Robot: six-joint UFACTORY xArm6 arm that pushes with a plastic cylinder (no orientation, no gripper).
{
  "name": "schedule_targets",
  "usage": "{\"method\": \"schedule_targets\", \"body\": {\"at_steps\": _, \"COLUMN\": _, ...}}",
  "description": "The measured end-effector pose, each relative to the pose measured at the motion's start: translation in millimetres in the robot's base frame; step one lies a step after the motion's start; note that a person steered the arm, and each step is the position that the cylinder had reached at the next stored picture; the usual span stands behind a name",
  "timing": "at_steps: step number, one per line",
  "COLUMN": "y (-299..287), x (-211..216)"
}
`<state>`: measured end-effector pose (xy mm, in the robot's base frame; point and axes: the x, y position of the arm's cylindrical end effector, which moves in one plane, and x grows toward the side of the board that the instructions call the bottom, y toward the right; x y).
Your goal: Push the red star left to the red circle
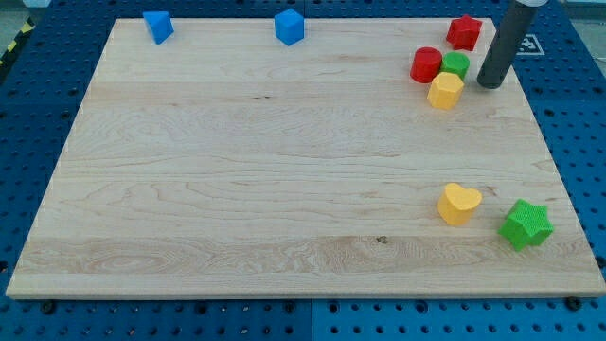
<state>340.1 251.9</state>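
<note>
Camera view: your red star (464, 31) sits at the board's (284, 170) top edge, up and right of the red circle (426, 64), near but apart, so the push looks mostly undone. My tip (489, 85) rests right of the circle, below the star, touching neither. No jaws: bare rod. Green block (457, 64) partly hidden behind yellow block (445, 91).

rod: its upper part is cut off by the view's top edge; only the lower stretch down to my tip (489, 85) shows.
green block (457, 64): just left of my tip, partly hidden behind the yellow block (445, 91); shape unclear.
</note>
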Motion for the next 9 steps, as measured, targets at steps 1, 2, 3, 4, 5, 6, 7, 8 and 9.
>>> {"method": "schedule_targets", "body": {"at_steps": 1, "y": 0, "x": 3}}
{"method": "schedule_targets", "body": {"at_steps": 2, "y": 1, "x": 3}}
{"method": "schedule_targets", "body": {"at_steps": 3, "y": 2, "x": 3}}
{"method": "schedule_targets", "body": {"at_steps": 4, "y": 2, "x": 3}}
{"method": "schedule_targets", "body": {"at_steps": 5, "y": 2, "x": 3}}
{"method": "schedule_targets", "body": {"at_steps": 6, "y": 5, "x": 3}}
{"method": "schedule_targets", "body": {"at_steps": 7, "y": 22, "x": 3}}
{"method": "schedule_targets", "body": {"at_steps": 8, "y": 68, "x": -6}}
{"method": "schedule_targets", "body": {"at_steps": 9, "y": 82, "x": -57}}
